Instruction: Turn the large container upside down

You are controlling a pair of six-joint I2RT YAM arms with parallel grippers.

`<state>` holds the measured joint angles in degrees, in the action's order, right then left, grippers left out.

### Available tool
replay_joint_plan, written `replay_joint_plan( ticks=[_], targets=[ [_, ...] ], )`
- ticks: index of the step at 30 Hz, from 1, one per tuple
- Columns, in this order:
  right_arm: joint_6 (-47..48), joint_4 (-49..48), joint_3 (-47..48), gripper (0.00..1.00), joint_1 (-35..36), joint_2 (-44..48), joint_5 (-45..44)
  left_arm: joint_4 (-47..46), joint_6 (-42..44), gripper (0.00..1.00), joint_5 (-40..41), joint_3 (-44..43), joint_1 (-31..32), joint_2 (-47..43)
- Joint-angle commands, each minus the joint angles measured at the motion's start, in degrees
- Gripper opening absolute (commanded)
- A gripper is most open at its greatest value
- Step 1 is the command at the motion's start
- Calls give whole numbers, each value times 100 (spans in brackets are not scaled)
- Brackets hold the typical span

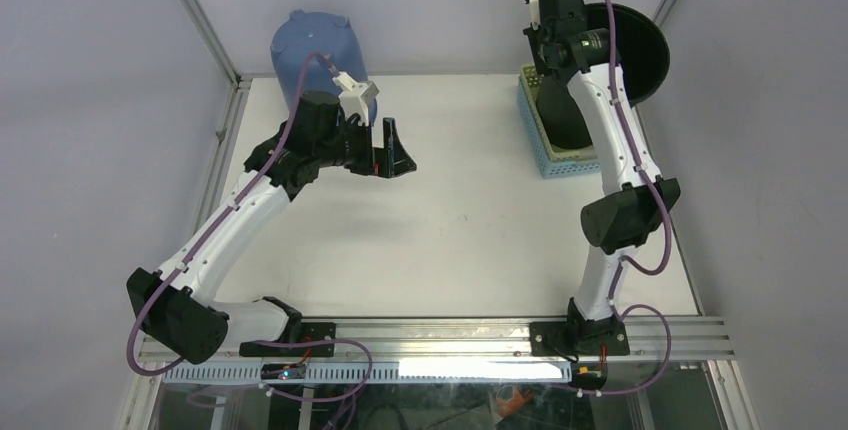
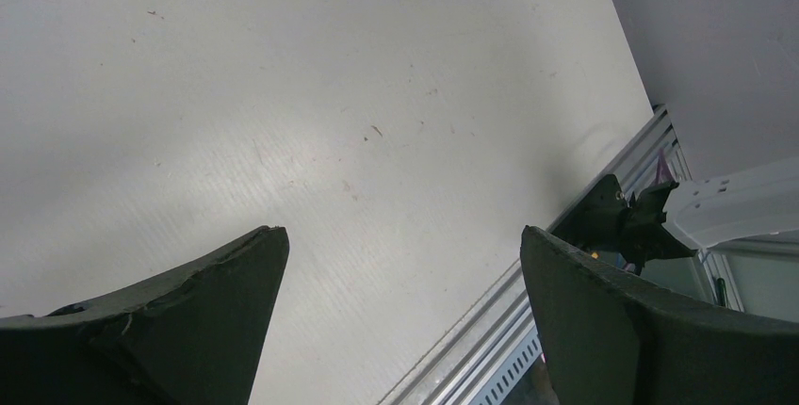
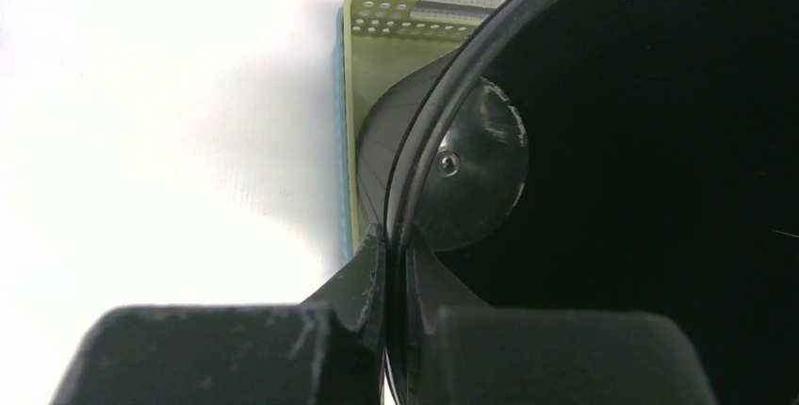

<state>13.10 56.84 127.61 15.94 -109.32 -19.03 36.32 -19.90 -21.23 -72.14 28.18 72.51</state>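
One end effector point(image 3: 396, 243) astride container rim point(image 3: 422, 151)

A broad open stretch of table point(image 1: 480, 240) lies between the two arms, from the middle to the near rail point(image 1: 450, 332). The back left corner is taken up by a blue container point(image 1: 312, 50), with the left gripper point(image 1: 392, 150) hung just in front of it, jaws wide apart. The back right is blocked by stacked baskets point(image 1: 570, 162) and by the large black container point(image 1: 648, 55) tilted over them — its rim pinched by the right gripper point(image 3: 394, 245). The back corners are hemmed in by slanting frame posts point(image 1: 200, 20).
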Motion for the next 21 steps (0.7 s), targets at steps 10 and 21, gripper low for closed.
replay_joint_plan(
  ticks=[10,21],
  targets=[
    [1208,-1026,620,0,1483,1592,-1862,-439,-136,99,118,77,73,-46],
    [-415,-246,-172,0,3028,2501,-746,-203,-626,99,1080,-484,-754,-519]
  ],
)
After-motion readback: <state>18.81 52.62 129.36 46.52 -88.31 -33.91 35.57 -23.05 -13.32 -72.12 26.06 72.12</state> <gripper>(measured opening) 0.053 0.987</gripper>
